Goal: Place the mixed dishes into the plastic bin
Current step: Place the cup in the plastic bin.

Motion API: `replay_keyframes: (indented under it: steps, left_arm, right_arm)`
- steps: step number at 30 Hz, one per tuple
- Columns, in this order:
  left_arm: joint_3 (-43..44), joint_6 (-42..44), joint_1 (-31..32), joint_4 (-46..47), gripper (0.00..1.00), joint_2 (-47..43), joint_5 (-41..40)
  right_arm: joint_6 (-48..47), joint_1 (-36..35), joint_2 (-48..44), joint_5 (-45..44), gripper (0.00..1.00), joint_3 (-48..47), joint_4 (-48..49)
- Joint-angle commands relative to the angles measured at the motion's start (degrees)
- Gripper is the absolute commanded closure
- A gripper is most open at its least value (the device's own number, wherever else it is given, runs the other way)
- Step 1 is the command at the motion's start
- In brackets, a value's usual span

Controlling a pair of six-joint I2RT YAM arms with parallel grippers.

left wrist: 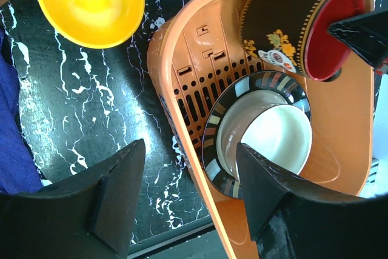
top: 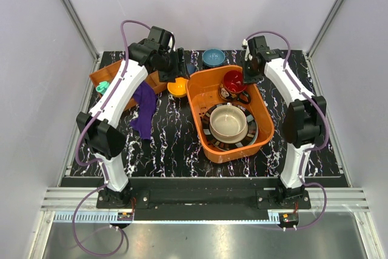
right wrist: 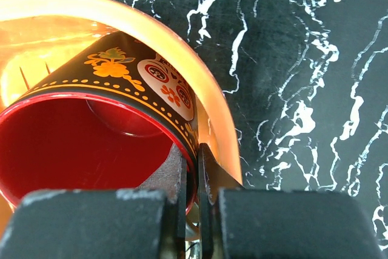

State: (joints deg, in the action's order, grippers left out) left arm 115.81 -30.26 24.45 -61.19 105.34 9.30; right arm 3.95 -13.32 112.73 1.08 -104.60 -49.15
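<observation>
Dishes binned: plate [left wrist: 279, 82], bowl [top: 228, 122]; your right claw [right wrist: 191, 168] pinches the mug [right wrist: 121, 77] in the bin [top: 197, 98]. Left claw [left wrist: 189, 150] open; yellow bowl [left wrist: 91, 1], blue bowl [top: 213, 57] not yet in.

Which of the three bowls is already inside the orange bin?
The beige bowl, resting on the striped-rim plate in the bin. The yellow bowl and the blue bowl stand on the table outside it.

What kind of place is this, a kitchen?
Probably a robot lab booth, not a kitchen: a left arm and right arm bolted to a table, plain white walls with metal rails, and a bin of dishes.
</observation>
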Motion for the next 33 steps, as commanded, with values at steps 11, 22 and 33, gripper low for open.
replay_keyframes:
  steps: [11,22,33]
  left_arm:
    - [2.8,0.6,-0.7,-0.3,0.35,-0.2,1.6]
    - [2.4,0.4,-1.3,-0.6,0.35,-0.3,1.7]
    - [2.3,0.8,-2.1,-1.0,0.35,-0.7,1.8]
  right_arm:
    - [-2.9,0.4,4.6,-0.8,1.00,-8.8,5.8]
    - [-2.9,0.4,6.9,-2.1,1.00,-9.8,5.9]
    - [-1.7,0.1,8.6,-2.2,0.80,-13.3,5.8]
